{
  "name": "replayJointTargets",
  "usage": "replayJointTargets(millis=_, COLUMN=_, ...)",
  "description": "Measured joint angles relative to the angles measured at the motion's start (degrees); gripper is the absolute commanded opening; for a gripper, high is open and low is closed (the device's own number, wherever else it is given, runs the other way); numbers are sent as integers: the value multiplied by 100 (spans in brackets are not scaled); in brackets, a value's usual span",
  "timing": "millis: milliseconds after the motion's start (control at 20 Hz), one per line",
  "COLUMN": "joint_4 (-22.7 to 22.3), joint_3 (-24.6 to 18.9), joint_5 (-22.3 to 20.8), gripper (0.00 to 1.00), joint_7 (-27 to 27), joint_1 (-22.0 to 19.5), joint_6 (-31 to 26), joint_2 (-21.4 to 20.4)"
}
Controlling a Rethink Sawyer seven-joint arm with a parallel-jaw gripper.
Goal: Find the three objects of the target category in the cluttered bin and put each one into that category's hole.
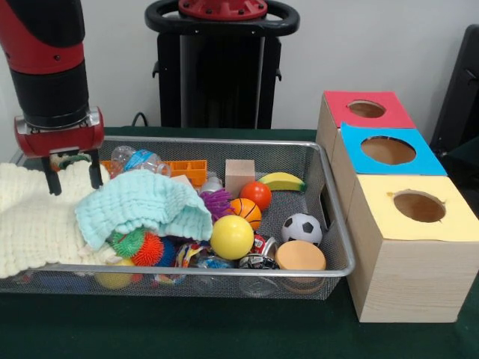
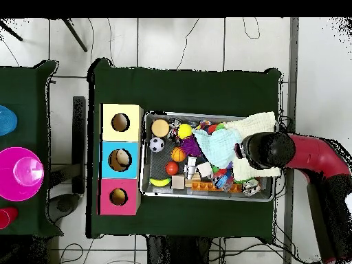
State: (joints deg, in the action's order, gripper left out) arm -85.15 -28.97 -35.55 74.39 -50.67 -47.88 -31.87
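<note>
The silver wire-mesh bin point(image 1: 224, 140) holds a heap of toys: a yellow ball point(image 1: 231, 237), a soccer ball point(image 1: 301, 228), an orange basketball point(image 1: 245, 212), a red-orange ball point(image 1: 257, 194), a banana point(image 1: 281, 181) and a wooden cube point(image 1: 239, 176). My gripper point(image 1: 73, 176) is open and empty. It hangs over the bin's left end, with its fingertips just above a cream cloth point(image 1: 30, 224). The red-faced hole point(image 1: 366, 109) is on the farthest box at the right; it also shows in the overhead view point(image 2: 118, 196).
A mint cloth point(image 1: 142, 206) covers toys beside the gripper. Spiky balls point(image 1: 138, 245), an orange disc point(image 1: 300, 256), an orange brick point(image 1: 191, 170) and a plastic bottle point(image 1: 138, 161) also lie in the bin. The blue-faced hole point(image 1: 388, 150) and the yellow-faced hole point(image 1: 419, 206) are nearer.
</note>
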Motion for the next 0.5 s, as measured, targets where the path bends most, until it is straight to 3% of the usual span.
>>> replayJointTargets(millis=500, joint_4=-190, joint_3=0, joint_5=1, gripper=100, joint_7=0, joint_1=-5, joint_6=613, joint_2=198)
